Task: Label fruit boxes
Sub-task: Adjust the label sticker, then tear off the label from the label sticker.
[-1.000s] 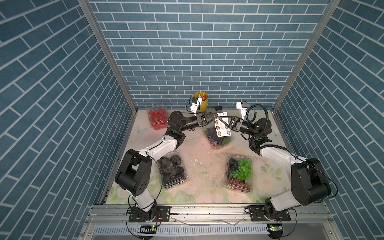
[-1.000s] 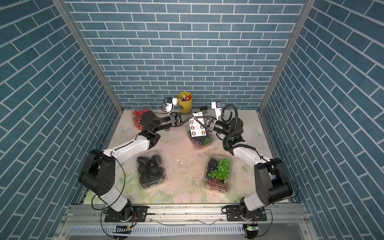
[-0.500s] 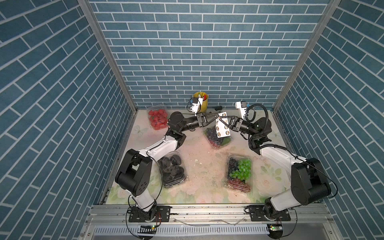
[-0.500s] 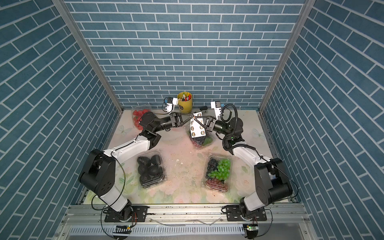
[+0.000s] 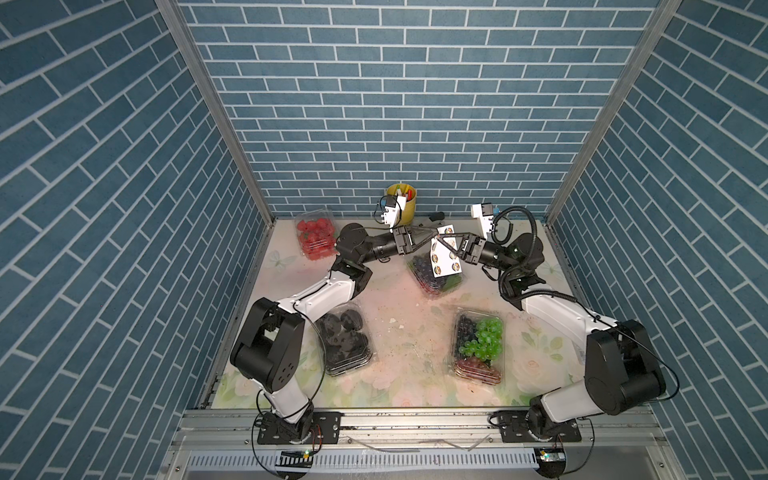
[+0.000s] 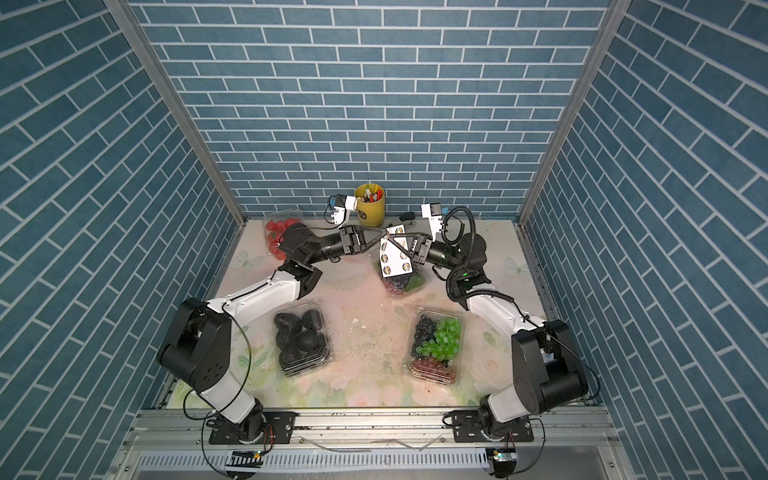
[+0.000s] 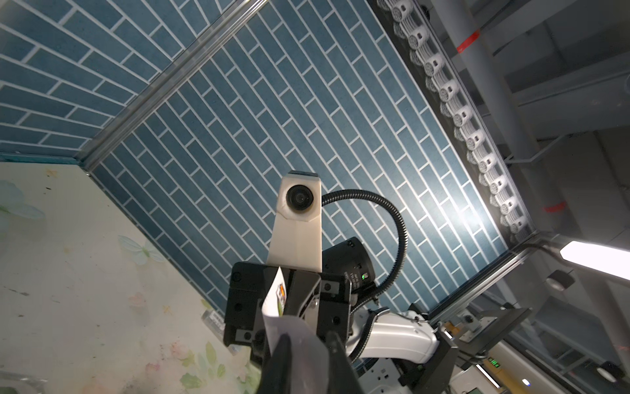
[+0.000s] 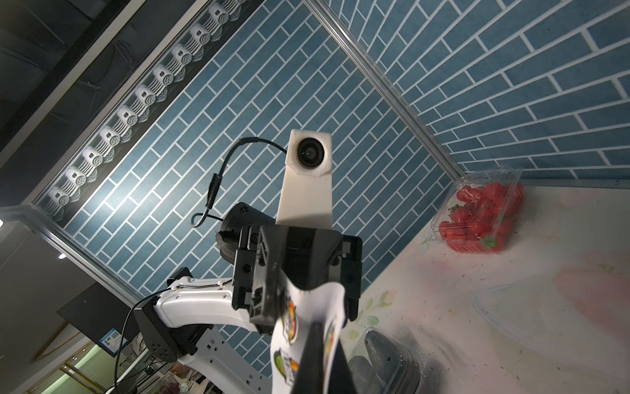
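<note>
Four clear fruit boxes lie on the flowered table: strawberries at the back left, dark grapes in the middle back, black fruits at the front left, mixed grapes at the front right. Above the dark grapes hangs a white sticker sheet, with my right gripper shut on its upper part. My left gripper meets it from the left. Its fingers stand slightly apart, open, and the sheet's top edge lies between them.
A yellow pen cup stands against the back wall behind the left wrist camera. A small dark object lies by the wall next to it. Brick-patterned walls close in three sides. Crumbs dot the table's middle.
My left gripper's fingers stay slightly open at the sheet's top edge. Both arms and the sheet stay about where they were.
</note>
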Robot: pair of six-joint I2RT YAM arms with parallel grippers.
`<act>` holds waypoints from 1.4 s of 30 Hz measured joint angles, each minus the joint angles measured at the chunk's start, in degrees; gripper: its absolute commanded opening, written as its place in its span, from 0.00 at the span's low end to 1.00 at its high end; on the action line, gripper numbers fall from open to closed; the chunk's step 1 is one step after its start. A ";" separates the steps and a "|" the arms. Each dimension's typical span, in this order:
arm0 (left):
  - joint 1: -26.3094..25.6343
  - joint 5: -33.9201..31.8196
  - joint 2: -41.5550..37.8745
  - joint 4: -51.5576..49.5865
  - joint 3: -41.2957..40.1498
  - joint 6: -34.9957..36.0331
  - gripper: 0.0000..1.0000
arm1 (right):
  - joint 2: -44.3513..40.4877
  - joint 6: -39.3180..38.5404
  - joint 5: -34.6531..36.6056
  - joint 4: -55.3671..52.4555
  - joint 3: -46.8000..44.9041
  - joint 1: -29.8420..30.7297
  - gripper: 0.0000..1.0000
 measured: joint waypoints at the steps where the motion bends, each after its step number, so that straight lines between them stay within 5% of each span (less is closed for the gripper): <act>1: 0.28 -0.15 -0.07 -0.48 -0.09 0.28 0.42 | -0.52 -0.79 0.04 -1.11 0.00 -0.17 0.00; 5: 2.56 -1.25 -1.60 -5.60 -1.55 3.56 0.54 | -4.90 -6.12 1.57 -9.84 -0.02 -0.68 0.00; 11: 3.43 -8.61 -8.96 -26.67 -1.84 17.57 0.55 | -11.19 -18.60 8.57 -31.87 2.32 -0.37 0.00; 20: -6.21 -28.87 -14.27 -58.18 7.39 40.54 0.60 | -12.20 -30.97 24.17 -56.72 9.66 4.55 0.00; 29: -11.32 -39.10 -10.12 -71.41 12.83 50.14 0.57 | -12.20 -34.16 29.83 -62.95 10.43 7.13 0.00; 42: -12.44 -39.65 -8.26 -73.66 14.64 51.74 0.60 | -12.17 -34.21 30.77 -63.54 10.58 8.00 0.00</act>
